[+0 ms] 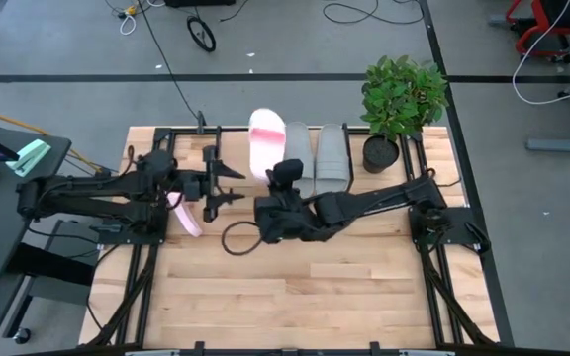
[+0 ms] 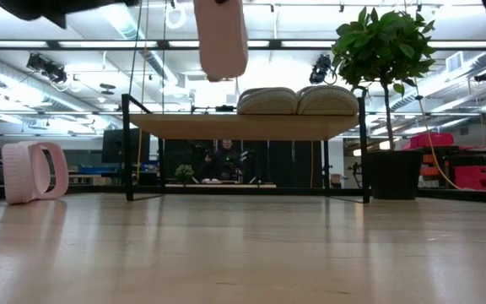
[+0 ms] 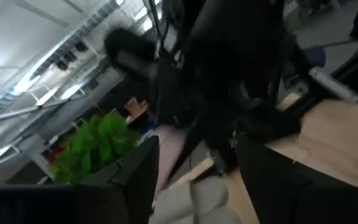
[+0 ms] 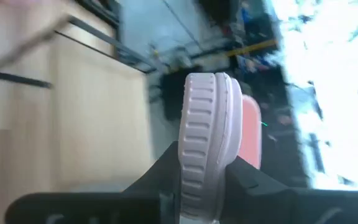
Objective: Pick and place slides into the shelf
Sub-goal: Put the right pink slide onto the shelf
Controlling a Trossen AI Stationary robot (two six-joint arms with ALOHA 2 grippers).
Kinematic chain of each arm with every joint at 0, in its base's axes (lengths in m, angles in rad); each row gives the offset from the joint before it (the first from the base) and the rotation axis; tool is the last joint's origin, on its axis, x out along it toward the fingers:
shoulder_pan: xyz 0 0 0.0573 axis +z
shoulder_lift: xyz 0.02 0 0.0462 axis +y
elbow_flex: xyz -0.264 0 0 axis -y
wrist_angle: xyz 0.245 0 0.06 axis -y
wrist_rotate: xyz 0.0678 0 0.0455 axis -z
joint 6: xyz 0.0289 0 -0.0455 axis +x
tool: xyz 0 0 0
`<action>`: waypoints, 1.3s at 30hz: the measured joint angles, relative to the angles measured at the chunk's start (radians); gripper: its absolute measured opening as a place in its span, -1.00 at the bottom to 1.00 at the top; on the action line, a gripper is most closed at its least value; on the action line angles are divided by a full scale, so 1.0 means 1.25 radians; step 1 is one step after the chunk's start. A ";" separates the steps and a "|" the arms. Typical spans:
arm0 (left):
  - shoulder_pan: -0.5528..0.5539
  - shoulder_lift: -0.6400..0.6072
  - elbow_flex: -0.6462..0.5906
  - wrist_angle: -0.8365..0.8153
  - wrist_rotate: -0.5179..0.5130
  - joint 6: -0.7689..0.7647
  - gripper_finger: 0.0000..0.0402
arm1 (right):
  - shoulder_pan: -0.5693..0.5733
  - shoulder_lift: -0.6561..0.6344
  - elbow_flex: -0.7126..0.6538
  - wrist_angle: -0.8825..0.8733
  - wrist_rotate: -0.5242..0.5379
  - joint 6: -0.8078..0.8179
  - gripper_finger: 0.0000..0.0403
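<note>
I count two grey slides (image 1: 319,156) already on the shelf (image 2: 243,126). My right jaws (image 4: 207,171) grip a pink slide (image 1: 266,144) above it; my left jaws (image 1: 223,184) stand open (empty), the other pink slide (image 2: 34,171) waits on the worktop (image 1: 295,297).

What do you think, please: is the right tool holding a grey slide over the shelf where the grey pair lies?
Not quite: the slide in the right tool is pale pink, not grey, as the right wrist view shows. It does hang over the shelf where the grey pair lies.
</note>
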 joint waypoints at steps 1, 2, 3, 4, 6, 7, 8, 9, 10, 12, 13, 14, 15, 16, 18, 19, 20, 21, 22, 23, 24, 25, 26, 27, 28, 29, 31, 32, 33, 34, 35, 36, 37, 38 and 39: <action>-0.008 -0.015 0.001 -0.012 -0.002 -0.006 0.07 | -0.006 0.010 0.001 0.007 0.016 -0.002 -0.69; -0.018 -0.035 0.000 -0.042 -0.007 -0.016 0.06 | -0.011 0.016 0.000 0.001 0.018 -0.002 -0.69; -0.028 -0.049 -0.001 -0.060 -0.014 -0.019 0.04 | -0.015 0.025 0.000 0.002 0.016 -0.002 -0.69; -0.044 -0.062 0.000 -0.075 -0.026 -0.021 0.02 | -0.018 0.031 0.000 0.008 0.007 -0.001 -0.69; -0.075 -0.097 -0.001 -0.132 -0.061 -0.038 -0.02 | -0.024 0.038 -0.001 0.009 -0.027 -0.001 -0.69; -0.094 -0.109 -0.001 -0.143 -0.087 -0.043 -0.04 | -0.028 0.039 -0.001 0.010 -0.036 0.002 -0.69; -0.114 -0.124 0.001 -0.165 -0.109 -0.053 -0.06 | -0.031 0.040 -0.001 0.010 -0.043 0.005 -0.69; -0.133 -0.139 0.000 -0.189 -0.131 -0.060 -0.08 | -0.034 0.042 -0.001 0.010 -0.045 0.011 -0.69; -0.152 -0.147 -0.001 -0.195 -0.152 -0.068 -0.10 | -0.038 0.042 -0.001 0.010 -0.048 0.015 -0.69; -0.193 -0.164 0.000 -0.228 -0.188 -0.085 -0.14 | -0.044 0.042 -0.001 0.019 -0.047 0.017 -0.69; -0.212 -0.169 0.000 -0.241 -0.209 -0.098 -0.16 | -0.047 0.042 -0.001 0.026 -0.047 0.016 -0.69; -0.231 -0.170 0.000 -0.247 -0.229 -0.106 -0.18 | -0.050 0.042 -0.001 0.031 -0.048 0.016 -0.69; -0.248 -0.172 0.000 -0.260 -0.246 -0.121 -0.20 | -0.052 0.042 -0.001 0.032 -0.054 0.016 -0.69; -0.265 -0.171 0.000 -0.273 -0.266 -0.136 -0.22 | -0.056 0.042 -0.001 0.032 -0.061 0.016 -0.69; -0.296 -0.170 0.000 -0.293 -0.302 -0.162 -0.25 | -0.062 0.042 -0.001 0.033 -0.074 0.017 -0.69; -0.311 -0.170 0.000 -0.305 -0.320 -0.174 -0.27 | -0.065 0.042 -0.001 0.032 -0.079 0.017 -0.70; -0.325 -0.170 0.000 -0.320 -0.337 -0.187 -0.28 | -0.069 0.042 -0.001 0.032 -0.084 0.017 -0.70; -0.339 -0.170 0.000 -0.334 -0.356 -0.199 -0.30 | -0.072 0.042 -0.001 0.032 -0.089 0.018 -0.70; -0.354 -0.169 0.000 -0.344 -0.374 -0.209 -0.31 | -0.076 0.042 -0.001 0.033 -0.090 0.020 -0.70; -0.368 -0.170 0.000 -0.355 -0.395 -0.223 -0.32 | -0.078 0.042 -0.001 0.032 -0.089 0.020 -0.70; -0.382 -0.170 0.000 -0.365 -0.416 -0.230 -0.34 | -0.081 0.042 -0.001 0.031 -0.089 0.020 -0.70; -0.397 -0.170 0.000 -0.374 -0.437 -0.240 -0.35 | -0.083 0.042 -0.001 0.030 -0.089 0.020 -0.70; -0.412 -0.170 0.000 -0.384 -0.457 -0.248 -0.36 | -0.085 0.042 -0.001 0.031 -0.092 0.022 -0.70; -0.427 -0.170 0.000 -0.394 -0.477 -0.259 -0.37 | -0.087 0.042 -0.001 0.031 -0.098 0.027 -0.70; -0.441 -0.170 0.000 -0.402 -0.493 -0.270 -0.37 | -0.088 0.042 0.000 0.031 -0.105 0.033 -0.70; -0.455 -0.170 0.000 -0.409 -0.508 -0.281 -0.38 | -0.090 0.042 0.000 0.031 -0.110 0.038 -0.70; -0.483 -0.170 0.000 -0.422 -0.533 -0.305 -0.39 | -0.092 0.042 -0.001 0.030 -0.126 0.042 -0.70; -0.496 -0.170 0.000 -0.425 -0.543 -0.314 -0.39 | -0.094 0.042 -0.003 0.035 -0.132 0.043 -0.70; -0.509 -0.170 0.000 -0.426 -0.551 -0.325 -0.38 | -0.097 0.042 -0.006 0.036 -0.136 0.046 -0.70; -0.522 -0.170 0.000 -0.428 -0.559 -0.332 -0.38 | -0.100 0.042 -0.008 0.032 -0.139 0.054 -0.70; -0.534 -0.170 0.000 -0.432 -0.567 -0.337 -0.37 | -0.103 0.042 -0.013 0.030 -0.143 0.059 -0.70; -0.547 -0.170 0.000 -0.433 -0.574 -0.343 -0.37 | -0.106 0.042 -0.019 0.029 -0.145 0.061 -0.70; -0.558 -0.170 0.000 -0.432 -0.581 -0.347 -0.37 | -0.108 0.042 -0.023 0.030 -0.145 0.062 -0.70; -0.570 -0.170 0.000 -0.433 -0.590 -0.349 -0.37 | -0.112 0.042 -0.030 0.032 -0.147 0.063 -0.70; -0.580 -0.170 0.000 -0.432 -0.599 -0.350 -0.37 | -0.114 0.042 -0.034 0.033 -0.148 0.063 -0.70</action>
